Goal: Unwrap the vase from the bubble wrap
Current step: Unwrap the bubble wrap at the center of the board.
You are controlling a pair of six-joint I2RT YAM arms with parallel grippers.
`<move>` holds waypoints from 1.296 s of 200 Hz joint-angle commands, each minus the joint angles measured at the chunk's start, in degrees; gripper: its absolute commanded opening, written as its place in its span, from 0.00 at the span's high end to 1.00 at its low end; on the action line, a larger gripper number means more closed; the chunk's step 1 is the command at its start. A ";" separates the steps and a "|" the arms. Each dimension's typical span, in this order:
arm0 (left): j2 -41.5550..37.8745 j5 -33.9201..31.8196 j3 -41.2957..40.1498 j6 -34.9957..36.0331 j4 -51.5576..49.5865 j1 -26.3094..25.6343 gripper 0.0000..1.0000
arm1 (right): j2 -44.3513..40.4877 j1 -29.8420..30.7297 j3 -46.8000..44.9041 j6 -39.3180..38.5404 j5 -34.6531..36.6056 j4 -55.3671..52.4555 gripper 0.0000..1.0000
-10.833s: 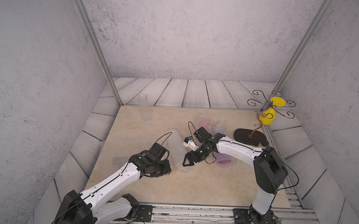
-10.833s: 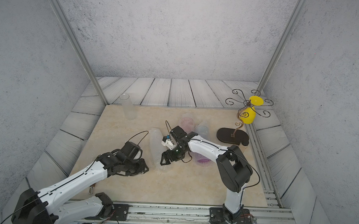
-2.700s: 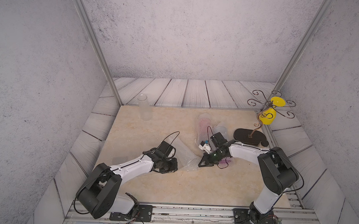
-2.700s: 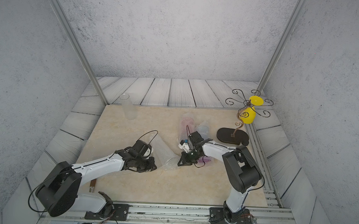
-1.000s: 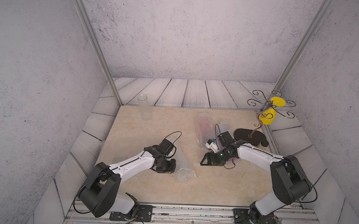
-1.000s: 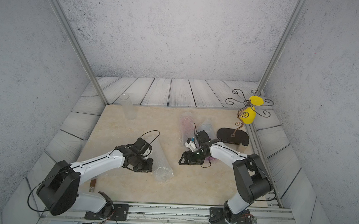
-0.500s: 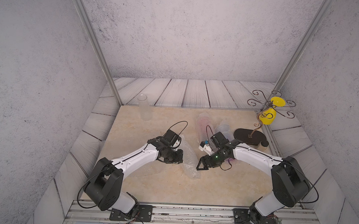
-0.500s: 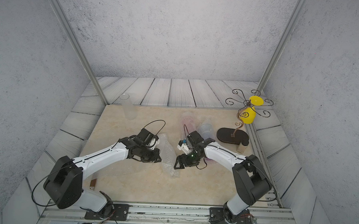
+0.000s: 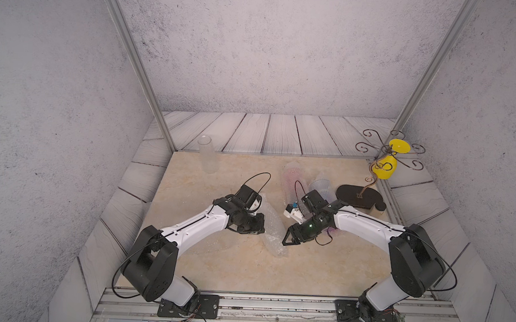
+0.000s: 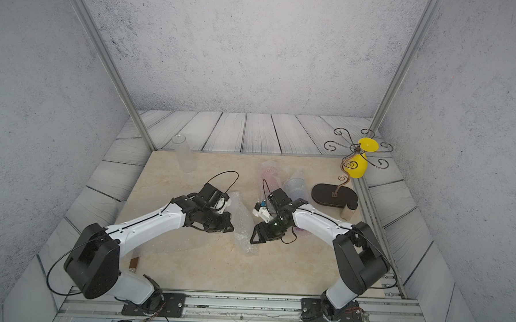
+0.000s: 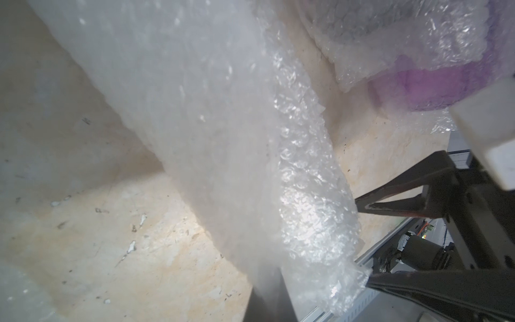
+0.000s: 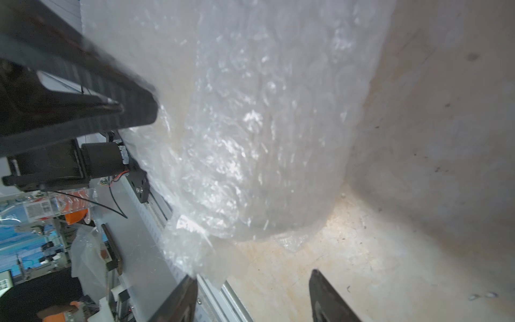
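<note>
Left arm (image 9: 194,227) stretched low and inward from the front rail, left tool (image 9: 255,227) pinched closed on the bubble wrap (image 9: 271,228), right arm (image 9: 364,226) bent inward likewise, right tool (image 9: 288,240) low over the desk (image 9: 216,270), jaws parted, tips pointing at the left tool, just beside it.

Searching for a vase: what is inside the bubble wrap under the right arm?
A purple object shows through the bubble wrap; wrap and the right arm hide its shape.
</note>
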 commanded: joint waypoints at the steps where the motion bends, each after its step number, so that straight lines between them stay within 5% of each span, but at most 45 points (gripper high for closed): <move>1: 1.14 0.79 1.60 -0.05 0.30 -0.16 1.00 | 2.36 0.86 1.23 -1.42 -2.33 -0.90 0.39; 50: 1.57 1.49 0.89 -1.06 1.36 -0.33 1.00 | 2.68 2.94 1.36 -1.36 -3.47 0.55 0.41; 85: 1.93 1.73 1.21 -0.84 1.22 -0.69 1.00 | 3.57 2.88 -0.44 1.02 -3.63 3.96 0.54; 148: 0.23 0.05 0.29 -1.44 0.43 -1.21 1.00 | 1.68 2.89 -2.82 2.14 -3.71 7.85 0.93; 187: -1.01 -0.89 -0.84 -2.18 0.50 -1.30 1.00 | -1.35 2.88 -5.33 2.85 -4.07 11.12 0.91; 212: -1.44 -0.97 -0.88 -1.84 -0.37 -1.30 1.00 | -2.55 2.88 -5.90 3.11 -3.74 11.93 0.99; 259: -4.86 -9.11 3.00 2.31 -12.28 -4.08 0.69 | -6.80 2.88 -8.02 4.26 -4.29 15.33 1.00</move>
